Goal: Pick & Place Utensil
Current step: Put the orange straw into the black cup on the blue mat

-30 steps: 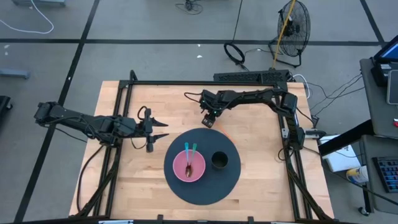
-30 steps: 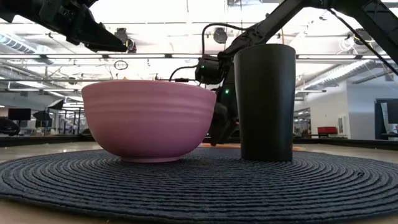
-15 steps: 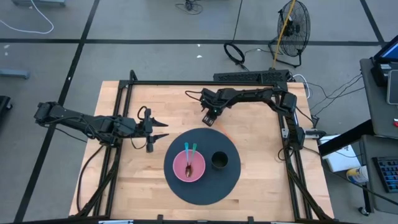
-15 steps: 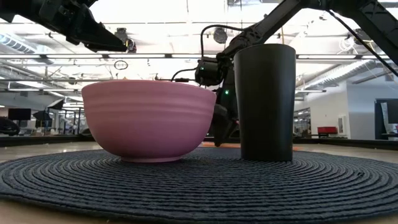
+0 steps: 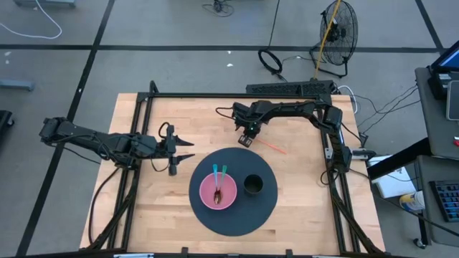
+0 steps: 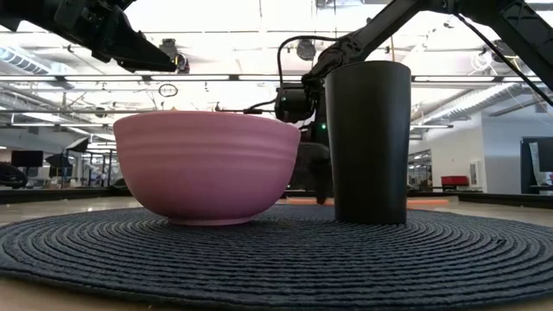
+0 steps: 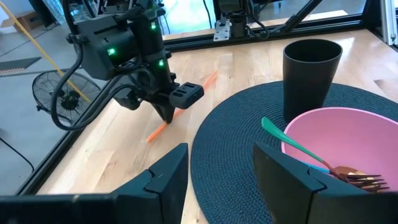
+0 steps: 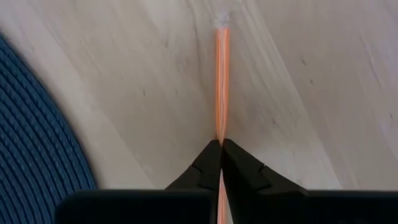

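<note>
A thin orange utensil point(image 5: 272, 147) lies on the wooden table just beyond the far edge of the round dark placemat point(image 5: 265, 211). My right gripper point(image 5: 246, 140) stands over its left part, pointing down, shut on it. On the mat are a pink bowl point(image 5: 201, 192) holding a green-handled fork and a blue-handled spoon, and a black cup point(image 5: 252, 185) to the bowl's right. My left gripper point(image 5: 183, 149) hovers open over the table left of the mat, holding nothing. My right gripper pinches the orange utensil's thin shaft point(image 8: 221, 134) between its two fingertips, nearer its left end than its right. The fingers come from above, pointing down, and close across the shaft. The utensil lies flat along the table point(image 7: 157, 132).
A black metal frame point(image 5: 237, 95) runs round the table's far and side edges. Bare wood lies left and right of the mat. Cables and a fan stand on the floor beyond the far edge.
My right gripper has shifted a little toward the table's right edge, tipped to point straight down, and shut on the orange utensil. More of the utensil now shows to the gripper's right.
</note>
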Robot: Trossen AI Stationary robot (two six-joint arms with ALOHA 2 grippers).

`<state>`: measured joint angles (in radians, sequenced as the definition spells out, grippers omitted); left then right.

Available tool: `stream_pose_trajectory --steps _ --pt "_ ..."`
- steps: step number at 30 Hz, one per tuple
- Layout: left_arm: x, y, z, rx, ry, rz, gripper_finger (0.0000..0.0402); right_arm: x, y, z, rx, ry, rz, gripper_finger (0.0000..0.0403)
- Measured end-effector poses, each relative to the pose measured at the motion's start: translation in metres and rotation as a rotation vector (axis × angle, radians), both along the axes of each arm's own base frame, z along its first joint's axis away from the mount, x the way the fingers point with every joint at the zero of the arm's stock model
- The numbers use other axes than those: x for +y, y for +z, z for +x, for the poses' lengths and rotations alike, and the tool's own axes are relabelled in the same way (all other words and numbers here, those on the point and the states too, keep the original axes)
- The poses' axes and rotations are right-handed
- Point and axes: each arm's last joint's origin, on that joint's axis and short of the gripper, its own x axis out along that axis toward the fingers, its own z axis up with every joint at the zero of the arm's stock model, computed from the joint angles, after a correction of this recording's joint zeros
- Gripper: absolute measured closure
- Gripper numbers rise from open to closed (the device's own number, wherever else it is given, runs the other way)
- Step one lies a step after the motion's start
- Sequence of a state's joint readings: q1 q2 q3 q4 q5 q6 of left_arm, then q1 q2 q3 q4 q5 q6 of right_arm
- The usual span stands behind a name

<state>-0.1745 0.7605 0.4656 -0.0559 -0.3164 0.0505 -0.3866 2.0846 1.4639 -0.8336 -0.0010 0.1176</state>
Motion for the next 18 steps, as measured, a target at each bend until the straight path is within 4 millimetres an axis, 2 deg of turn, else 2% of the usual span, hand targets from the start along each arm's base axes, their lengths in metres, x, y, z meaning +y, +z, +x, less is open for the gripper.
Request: stream_pose_trajectory --steps 10,16,18 --pt "0.0 0.0 0.0 0.0 0.0 -0.001 0.0215 0.0 0.001 -0.001 0.007 0.035 -0.002 0.0401" --pt "0.0 0.0 0.0 -0.003 0.001 -0.003 0.0215 0.002 0.024 -0.003 -0.057 0.055 -0.058 0.0402" --pt "0.0 0.001 0.0 -0.009 0.001 -0.006 0.0215 0.002 0.038 -0.004 -0.097 0.059 -0.08 0.0402"
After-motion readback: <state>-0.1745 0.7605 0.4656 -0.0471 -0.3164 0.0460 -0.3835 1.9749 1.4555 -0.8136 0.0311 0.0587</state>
